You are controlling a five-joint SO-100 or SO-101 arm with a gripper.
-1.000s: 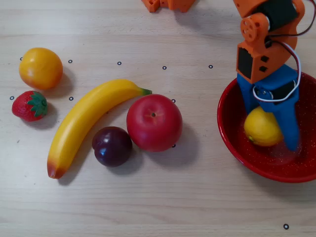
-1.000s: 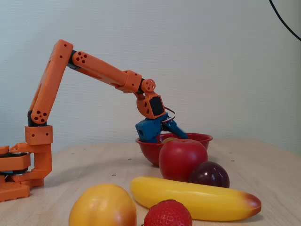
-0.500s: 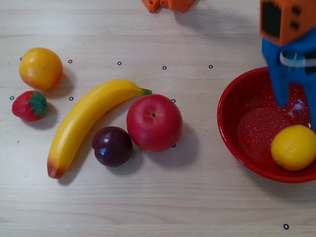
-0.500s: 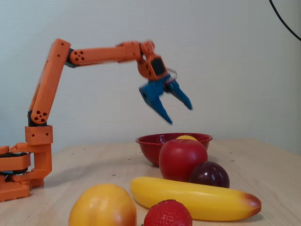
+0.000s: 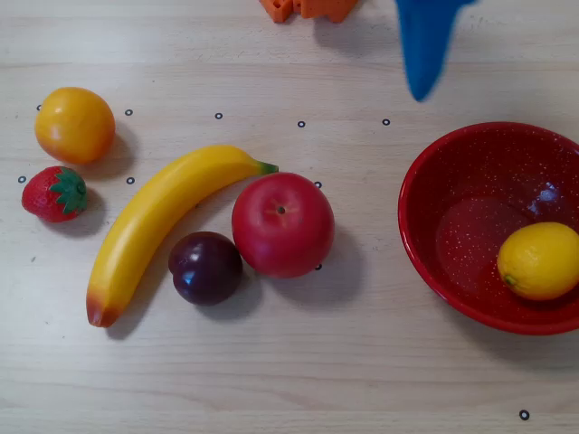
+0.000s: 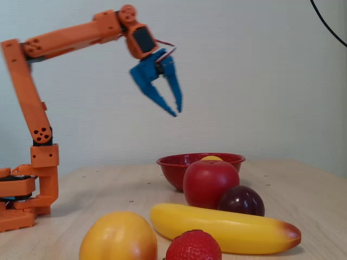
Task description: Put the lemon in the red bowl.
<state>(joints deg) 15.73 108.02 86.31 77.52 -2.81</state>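
**Lemon at rest in bowl; end effector raised and empty**

The lemon (image 5: 540, 261) lies inside the red bowl (image 5: 425, 244), against the wall nearest the right edge of the overhead view, touching the speckled inner surface. In the fixed view only its yellow top (image 6: 212, 158) shows above the bowl rim (image 6: 173, 162). Judged from this position, the placement called for is complete; the fruit sits low on the curved wall, which should keep it from rolling out.

The end effector (image 6: 175, 111) hangs high above the surface, well apart from the bowl and to its left in the fixed view. Its two blue fingers stand a little apart at the tips with nothing between them. In the overhead view only one blue tip (image 5: 421, 54) enters from the top edge.

The other fruit are grouped away from the bowl: banana (image 5: 158, 226), red apple (image 5: 282, 224) and plum (image 5: 206, 268) touching or just beside one another, with the orange-yellow fruit (image 5: 74, 124) and strawberry (image 5: 56, 193) near the left edge. None obstructs the bowl.

Small ringed marks (image 5: 301, 124) dot the surface at intervals. No brand, label or legible writing is visible on any item, the arm, or the surface.
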